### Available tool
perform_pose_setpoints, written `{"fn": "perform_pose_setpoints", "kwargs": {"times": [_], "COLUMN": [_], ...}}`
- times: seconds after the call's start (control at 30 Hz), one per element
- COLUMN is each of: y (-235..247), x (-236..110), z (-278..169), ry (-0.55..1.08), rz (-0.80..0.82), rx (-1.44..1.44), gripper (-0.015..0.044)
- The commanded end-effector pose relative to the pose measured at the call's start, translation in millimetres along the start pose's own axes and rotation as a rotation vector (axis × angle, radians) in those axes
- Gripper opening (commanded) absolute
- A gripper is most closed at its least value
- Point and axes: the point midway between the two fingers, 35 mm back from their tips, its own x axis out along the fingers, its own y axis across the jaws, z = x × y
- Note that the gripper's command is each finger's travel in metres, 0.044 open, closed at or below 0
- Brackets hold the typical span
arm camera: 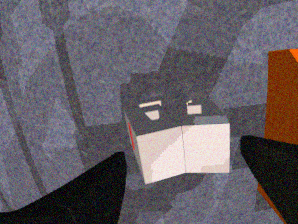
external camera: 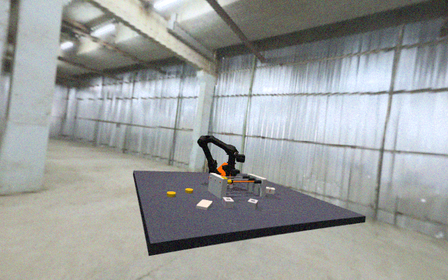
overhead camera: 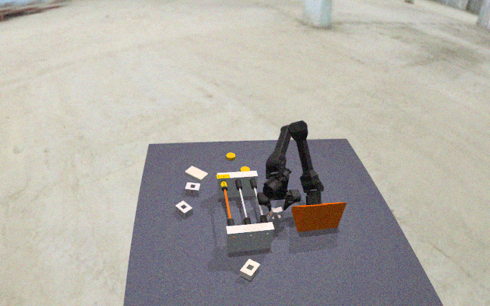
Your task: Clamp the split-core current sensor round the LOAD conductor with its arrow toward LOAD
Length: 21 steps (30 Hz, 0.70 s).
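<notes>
The open sensor (overhead camera: 277, 210) (arm camera: 207, 150) stands on the table between the rack and the orange panel. In the wrist view its two white halves meet at a seam, and a red mark shows at its left side. My gripper (overhead camera: 277, 207) (arm camera: 183, 152) is open, with one fingertip on each side of the sensor and a gap at both. The orange conductor (overhead camera: 227, 205) (external camera: 242, 180) runs along the rack (overhead camera: 249, 242) (external camera: 217, 185), beside a yellow label (overhead camera: 223, 176) on the rear wall. The label's writing is too small to read.
Two light conductors (overhead camera: 242, 203) (overhead camera: 257, 199) lie between the orange one and my gripper. An orange panel (overhead camera: 318, 218) (arm camera: 279, 95) stands close on the sensor's other side. Small blocks, a flat plate (overhead camera: 195, 173) (external camera: 204, 204) and two yellow discs (overhead camera: 230, 156) (overhead camera: 245, 169) lie around the rack.
</notes>
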Motion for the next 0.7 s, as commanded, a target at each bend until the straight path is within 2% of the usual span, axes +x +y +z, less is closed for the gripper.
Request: {"fn": "perform_pose_setpoints", "kwargs": {"times": [0.0,0.03,0.6,0.67], "y": [-0.4,-0.2,-0.2,0.2], "x": [5.7,1.2,1.2,-1.0], "z": [0.9,0.2,0.2,-0.1], "ry": [-0.005,0.0,0.0,0.0], "rz": [0.003,0.0,0.0,0.0], "rx": [-0.004,0.0,0.0,0.0], "gripper": [0.032,0.0294,0.018,0.0128]}}
